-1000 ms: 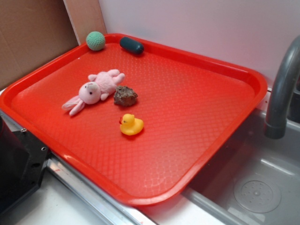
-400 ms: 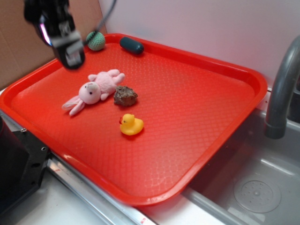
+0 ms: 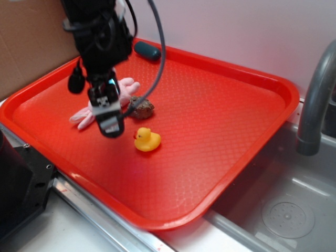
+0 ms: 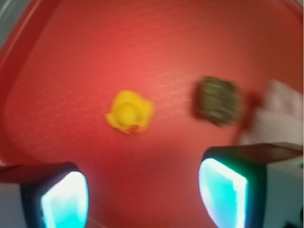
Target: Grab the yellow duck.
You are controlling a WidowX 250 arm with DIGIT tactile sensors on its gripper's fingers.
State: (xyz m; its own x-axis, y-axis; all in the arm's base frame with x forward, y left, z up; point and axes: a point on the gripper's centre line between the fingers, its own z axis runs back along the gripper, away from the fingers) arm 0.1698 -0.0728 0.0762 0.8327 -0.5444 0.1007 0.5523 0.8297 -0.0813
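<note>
Red and dimpled, the big plastic tray (image 3: 220, 126) fills the counter beside a grey sink (image 3: 294, 210), with a plain pale wall behind it. Down at the business end, the gripper (image 3: 111, 126) has its two fingers (image 4: 64, 197) spread well apart with nothing between them; the wrist view shows their pads glowing a pale teal at the bottom corners of the picture, with bare tray in the gap. The gripper hangs above the tray, just to the left of the yellow duck (image 3: 147, 140), not touching it. That duck sits upright near the middle of the tray, beak turned toward the gripper, and in the blurred wrist view it lies ahead of the open fingers, a little left of centre. Just behind the duck rests a brown lumpy rock-like thing (image 3: 142, 107), near but apart from it. A pink plush bunny (image 3: 124, 88) lies beside that lump, much of it hidden by the black arm. Farther back, a dark oval object (image 3: 147, 50) rests against the tray's far rim, and the grey faucet (image 3: 315, 100) curves over the sink at right.
</note>
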